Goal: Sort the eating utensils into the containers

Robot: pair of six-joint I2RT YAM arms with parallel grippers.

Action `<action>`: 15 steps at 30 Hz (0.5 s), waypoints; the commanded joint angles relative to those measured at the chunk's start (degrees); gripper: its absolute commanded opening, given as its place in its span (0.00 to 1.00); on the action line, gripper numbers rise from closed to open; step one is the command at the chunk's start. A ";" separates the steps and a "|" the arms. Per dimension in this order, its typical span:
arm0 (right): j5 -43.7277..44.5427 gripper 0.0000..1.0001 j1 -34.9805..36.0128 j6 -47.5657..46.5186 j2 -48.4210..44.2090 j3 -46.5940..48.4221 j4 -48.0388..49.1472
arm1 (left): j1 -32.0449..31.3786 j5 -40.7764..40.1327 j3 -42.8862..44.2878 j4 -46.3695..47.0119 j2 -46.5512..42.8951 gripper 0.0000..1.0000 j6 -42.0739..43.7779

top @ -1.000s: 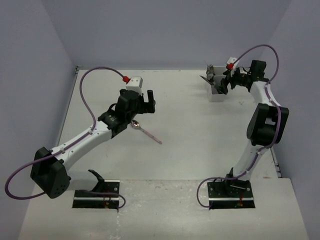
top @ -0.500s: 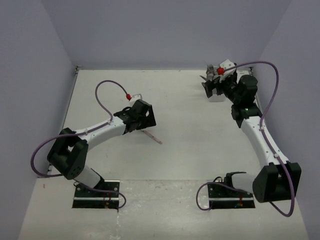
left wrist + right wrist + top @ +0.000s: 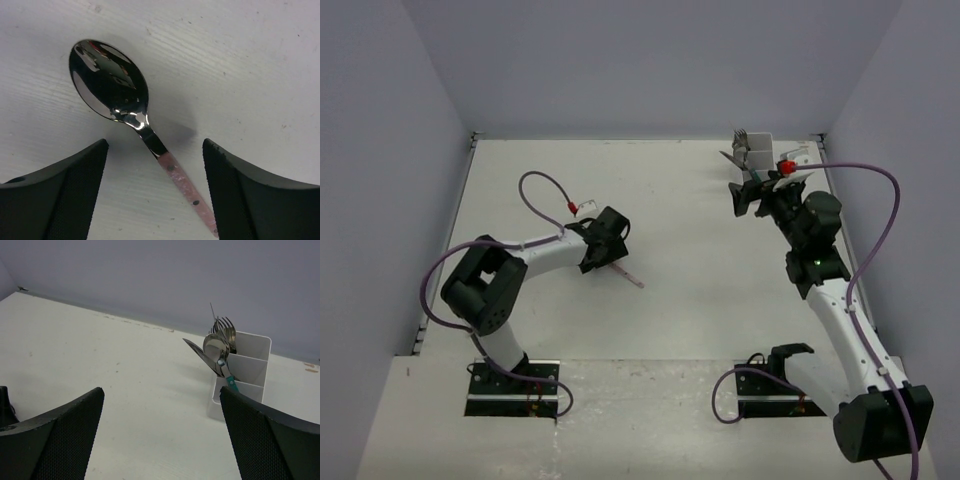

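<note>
While the pink spoon [image 3: 107, 82] is being straddled for pickup by the spread left end effector [image 3: 155, 145], closure on its neck is being called for; the right end effector [image 3: 161, 390] is being held spread.

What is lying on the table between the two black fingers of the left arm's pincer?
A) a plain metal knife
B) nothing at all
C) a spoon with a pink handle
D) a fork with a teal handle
C: the left wrist view shows a shiny spoon with a pink handle lying flat on the table, between the open fingers of the left pincer and not yet gripped.
</note>
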 commanded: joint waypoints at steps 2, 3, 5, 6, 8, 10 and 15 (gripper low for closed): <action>3.37 0.99 1.08 2.21 -1.39 0.43 -0.13 | 0.21 -6.47 1.01 -5.49 4.25 0.71 -6.00; 3.81 0.99 1.26 2.21 -1.57 0.34 -0.31 | 0.12 -6.74 1.97 -5.93 5.22 0.69 -6.17; 4.95 0.99 1.70 1.77 -1.83 0.60 -0.74 | 0.21 -7.79 3.38 -8.29 8.11 0.55 -6.52; 5.39 0.99 1.70 1.77 -2.09 0.60 -1.18 | 0.21 -8.15 4.87 -9.18 9.00 0.50 -6.53; 6.18 0.99 1.88 1.42 -2.53 0.42 -1.27 | 0.21 -8.76 5.84 -10.24 10.50 0.40 -6.61; 6.71 0.99 2.05 1.33 -2.97 -0.01 -1.36 | 0.21 -8.94 6.11 -10.24 10.68 0.31 -6.53; 7.06 0.99 2.75 1.15 -3.59 -0.10 -2.33 | 0.21 -9.20 6.73 -9.01 10.16 0.00 -4.07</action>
